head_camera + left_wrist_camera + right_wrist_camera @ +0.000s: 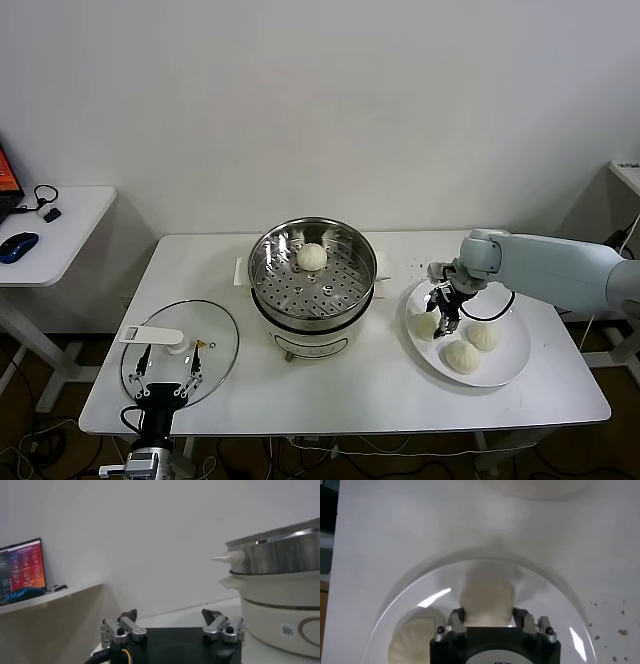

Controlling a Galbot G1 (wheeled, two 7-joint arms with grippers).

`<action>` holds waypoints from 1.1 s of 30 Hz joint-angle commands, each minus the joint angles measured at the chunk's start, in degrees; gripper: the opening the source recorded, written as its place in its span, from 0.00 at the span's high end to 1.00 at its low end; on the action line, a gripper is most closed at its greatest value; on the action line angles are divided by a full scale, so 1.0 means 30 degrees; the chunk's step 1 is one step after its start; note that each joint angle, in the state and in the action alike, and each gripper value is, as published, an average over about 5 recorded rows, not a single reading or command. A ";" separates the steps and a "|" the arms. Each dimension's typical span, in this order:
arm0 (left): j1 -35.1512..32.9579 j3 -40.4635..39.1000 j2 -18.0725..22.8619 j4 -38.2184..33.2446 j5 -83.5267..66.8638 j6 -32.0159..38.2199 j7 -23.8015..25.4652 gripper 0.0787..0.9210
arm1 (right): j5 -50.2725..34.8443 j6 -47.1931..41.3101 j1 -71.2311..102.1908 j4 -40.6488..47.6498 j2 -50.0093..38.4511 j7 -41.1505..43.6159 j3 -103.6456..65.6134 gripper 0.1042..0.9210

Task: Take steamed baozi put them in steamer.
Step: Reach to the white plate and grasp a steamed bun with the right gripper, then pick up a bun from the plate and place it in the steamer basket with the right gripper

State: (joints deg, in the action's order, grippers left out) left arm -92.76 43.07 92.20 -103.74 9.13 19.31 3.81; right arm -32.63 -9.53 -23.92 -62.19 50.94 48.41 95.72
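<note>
A white table (380,385) stands against a plain white wall, with a side desk to its left. The steamer (312,272) holds one baozi (312,257) on its perforated tray; the glass lid (180,350) lies left of it. On the white plate (505,365), the right gripper (445,322) is closing on a bun (487,595) beside two others, while the left gripper (167,388) hangs spread over the lid.

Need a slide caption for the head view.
Right tool closing on a baozi on the plate; one already in the steamer.
</note>
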 commanded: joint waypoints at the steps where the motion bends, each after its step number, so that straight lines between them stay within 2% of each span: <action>1: -0.0041 -0.0018 0.0891 -0.0060 -0.0009 -0.0028 0.0012 0.12 | -0.0069 0.0026 -0.0427 -0.0299 -0.0109 0.0042 0.0036 0.45; 7: -0.0078 -0.0062 0.0846 -0.0128 0.0038 -0.0054 0.0023 0.12 | -0.1329 0.0191 -0.3873 -0.2145 -0.0577 0.0668 0.2361 0.46; 20: -0.0215 -0.0366 0.0835 -0.0369 0.0310 -0.0103 0.0085 0.12 | -0.6723 0.0551 -1.2974 -0.5881 -0.0043 0.2672 0.6604 0.45; 26: -0.0296 -0.0447 0.0855 -0.0501 0.0377 -0.0106 0.0101 0.12 | -0.8641 0.0443 -1.5328 -0.6022 0.1528 0.3603 0.6410 0.44; 33: -0.0346 -0.0503 0.0864 -0.0660 0.0621 -0.0088 0.0165 0.12 | -0.9759 -0.0090 -1.4797 -0.5198 0.4351 0.3626 0.5210 0.44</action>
State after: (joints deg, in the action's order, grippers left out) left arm -93.75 41.61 92.20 -105.44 10.60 19.03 4.18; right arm -54.98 -9.06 -61.50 -76.98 55.97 57.37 111.55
